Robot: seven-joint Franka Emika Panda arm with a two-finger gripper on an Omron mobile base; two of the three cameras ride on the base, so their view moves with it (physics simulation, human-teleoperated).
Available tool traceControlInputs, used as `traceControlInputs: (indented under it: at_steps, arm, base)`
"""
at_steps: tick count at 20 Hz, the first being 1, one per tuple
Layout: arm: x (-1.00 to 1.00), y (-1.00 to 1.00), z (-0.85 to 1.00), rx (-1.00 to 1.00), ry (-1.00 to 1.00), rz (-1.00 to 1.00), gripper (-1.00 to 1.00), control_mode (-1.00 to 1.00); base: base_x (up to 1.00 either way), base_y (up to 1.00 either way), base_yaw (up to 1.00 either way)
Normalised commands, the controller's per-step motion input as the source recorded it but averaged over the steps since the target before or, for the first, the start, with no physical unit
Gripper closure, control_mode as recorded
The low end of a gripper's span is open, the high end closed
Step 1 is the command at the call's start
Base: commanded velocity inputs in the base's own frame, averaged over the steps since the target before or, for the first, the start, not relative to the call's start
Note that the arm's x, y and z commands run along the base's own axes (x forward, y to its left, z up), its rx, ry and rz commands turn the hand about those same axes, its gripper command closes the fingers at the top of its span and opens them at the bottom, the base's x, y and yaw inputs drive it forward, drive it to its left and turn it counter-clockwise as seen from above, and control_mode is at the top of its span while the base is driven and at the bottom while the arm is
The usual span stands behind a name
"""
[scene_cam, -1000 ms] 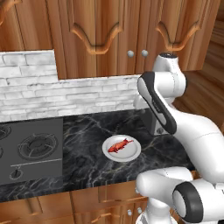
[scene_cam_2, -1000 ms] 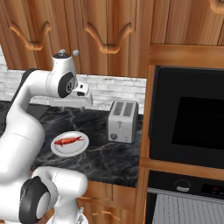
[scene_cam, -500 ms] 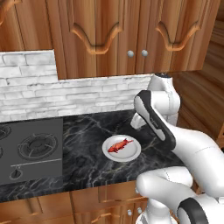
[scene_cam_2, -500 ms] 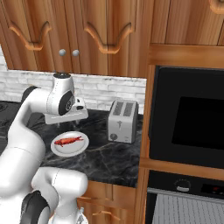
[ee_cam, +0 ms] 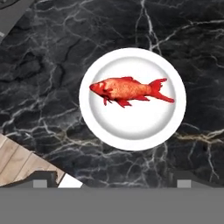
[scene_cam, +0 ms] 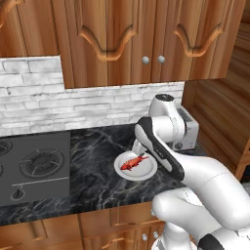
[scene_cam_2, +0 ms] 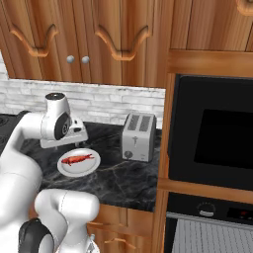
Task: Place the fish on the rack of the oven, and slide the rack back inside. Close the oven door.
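Spread wide, the hand (ee_cam: 111, 178) looks straight down at the fish (ee_cam: 130, 90), its 2 dark fingertips (ee_cam: 43, 178) rising at the bottom of the hand view and holding nothing. The fish lies on a round white plate (ee_cam: 131, 127) on the black marble counter (ee_cam: 48, 87).

From the left base view, the hand (scene_cam: 136, 147) hangs just above the plate (scene_cam: 146, 170), where the fish (scene_cam: 134, 162) rests about midway between the counter's (scene_cam: 93, 180) front and back edges. A stove (scene_cam: 31, 166) occupies the counter's left end, and a toaster (scene_cam: 189, 134) stands behind the arm.

From the right base view, the fish (scene_cam_2: 76, 159) sits on the plate (scene_cam_2: 79, 168), left of the toaster (scene_cam_2: 138, 136). The oven (scene_cam_2: 210, 225) is at the lower right, below a black microwave (scene_cam_2: 215, 131).
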Motion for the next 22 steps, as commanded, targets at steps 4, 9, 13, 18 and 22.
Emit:
traceControlInputs:
  at_steps: [4,9,13,18,22]
  arm:
    - [0.0,0.33,-0.38,0.0,-0.01,-0.27,-1.0,-1.0]
    - [0.0,0.36,-0.33,0.0,0.0,-0.37,-1.0,-1.0]
    - [0.0,0.15,-0.31,0.0,0.0,-0.38,-1.0,-1.0]
    - [0.01,-0.03,-0.15,0.06,0.03,-0.4,-1.0,-1.0]
    - [0.28,-0.16,-0.1,0.09,0.0,-0.32,-1.0,-1.0]
  base:
    - [0.0,0.0,0.0]
    - [0.0,0.0,0.0]
    - [0.0,0.0,0.0]
    - [0.0,0.0,0.0]
    - [0.0,0.0,0.0]
